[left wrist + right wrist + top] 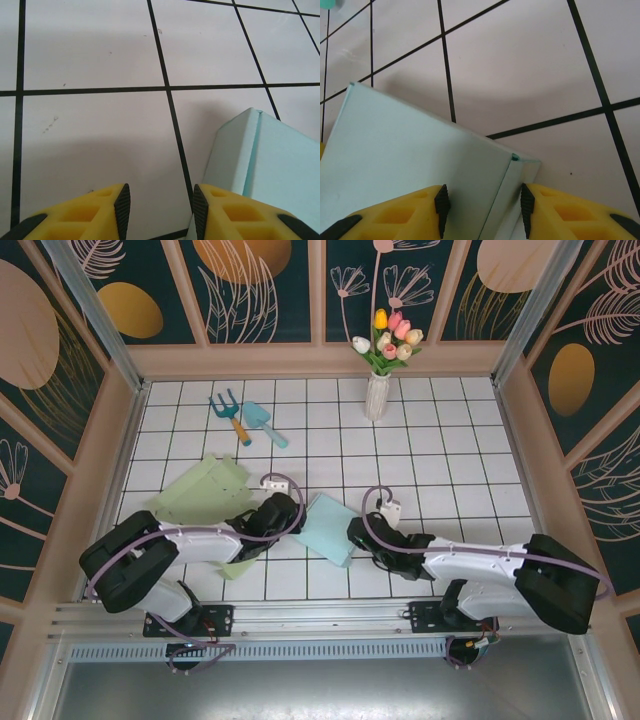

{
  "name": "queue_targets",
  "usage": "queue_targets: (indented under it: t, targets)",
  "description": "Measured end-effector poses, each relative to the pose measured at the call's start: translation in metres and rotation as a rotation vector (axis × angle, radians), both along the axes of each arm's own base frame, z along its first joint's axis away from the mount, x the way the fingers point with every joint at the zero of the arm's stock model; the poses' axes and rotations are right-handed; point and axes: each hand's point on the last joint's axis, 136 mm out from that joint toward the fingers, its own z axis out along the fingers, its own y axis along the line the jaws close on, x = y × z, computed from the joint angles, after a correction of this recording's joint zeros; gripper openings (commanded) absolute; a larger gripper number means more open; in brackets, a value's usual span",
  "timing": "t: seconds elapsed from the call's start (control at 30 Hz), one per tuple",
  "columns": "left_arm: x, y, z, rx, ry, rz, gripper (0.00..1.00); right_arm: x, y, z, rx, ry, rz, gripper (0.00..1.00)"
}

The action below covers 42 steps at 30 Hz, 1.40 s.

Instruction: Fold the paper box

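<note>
Paper box [320, 530] lies flat, corner pointing at the far wall [320, 358], between left gripper [161, 207] and right gripper [482, 210], jaws spread

We noted the paper box [325, 528] as thin, smooth, matt card in pale blue with crisp creases. The green sheet [200, 490] looked like similar matt paper. The table [450, 440] read as a smooth white gridded surface with a faint sheen and small scuffs. On the left gripper [157, 205] and right gripper [482, 210] we recorded matt yellow moulded plastic fingers [395, 215] faced with black ribbed rubbery pads [122, 202]. The near rail [320, 615] was brushed metal. The vase [376, 395] was white and ribbed.
</note>
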Motion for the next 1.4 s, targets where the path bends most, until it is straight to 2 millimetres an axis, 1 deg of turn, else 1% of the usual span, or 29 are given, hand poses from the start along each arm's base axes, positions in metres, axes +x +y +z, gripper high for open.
queue_targets:
  t: [0.1,0.2,0.3,0.4,0.47,0.53,0.6,0.73,0.77,0.83,0.93,1.03,1.13,1.23,1.4]
  targets:
    - [-0.002,0.002,0.001,-0.007,0.000,0.005,0.42,0.004,0.000,-0.001,-0.012,-0.013,-0.014,0.46]
    - [-0.006,0.006,0.010,-0.035,-0.012,0.018,0.44,0.007,0.001,-0.001,-0.018,-0.026,-0.022,0.46]
    - [-0.011,0.013,0.034,-0.104,-0.050,0.044,0.44,0.008,0.000,0.000,-0.029,-0.036,-0.017,0.46]
    - [-0.015,0.018,0.059,-0.195,-0.075,0.073,0.47,0.009,0.001,0.000,-0.044,-0.046,-0.003,0.46]
    - [-0.018,0.020,0.072,-0.259,-0.077,0.089,0.50,0.009,0.001,0.001,-0.054,-0.053,0.009,0.46]
    - [-0.020,0.020,0.076,-0.297,-0.065,0.099,0.56,0.009,0.001,0.001,-0.065,-0.059,0.020,0.46]
    - [-0.023,0.020,0.073,-0.300,-0.039,0.101,0.59,0.009,0.001,0.001,-0.077,-0.064,0.032,0.46]
    - [-0.026,0.023,0.050,-0.207,0.037,0.116,0.62,0.010,0.002,0.002,-0.106,-0.076,0.060,0.46]
    - [-0.025,0.022,0.045,-0.189,0.051,0.118,0.65,0.010,0.002,0.002,-0.114,-0.078,0.066,0.46]
    - [-0.024,0.019,0.035,-0.157,0.085,0.118,0.69,0.011,0.002,0.002,-0.130,-0.085,0.082,0.46]
    - [-0.025,0.014,0.021,-0.128,0.127,0.110,0.71,0.012,0.001,0.002,-0.151,-0.092,0.104,0.45]
    - [-0.025,0.008,0.012,-0.111,0.160,0.099,0.72,0.013,0.002,0.003,-0.162,-0.097,0.122,0.45]
    - [-0.023,0.001,0.008,-0.106,0.181,0.085,0.74,0.014,0.001,0.002,-0.169,-0.098,0.137,0.45]
    - [-0.021,-0.007,0.009,-0.109,0.191,0.073,0.75,0.016,0.001,0.003,-0.171,-0.101,0.144,0.45]
    - [-0.027,-0.015,0.010,-0.113,0.216,0.042,0.76,0.017,0.001,0.003,-0.165,-0.094,0.152,0.45]
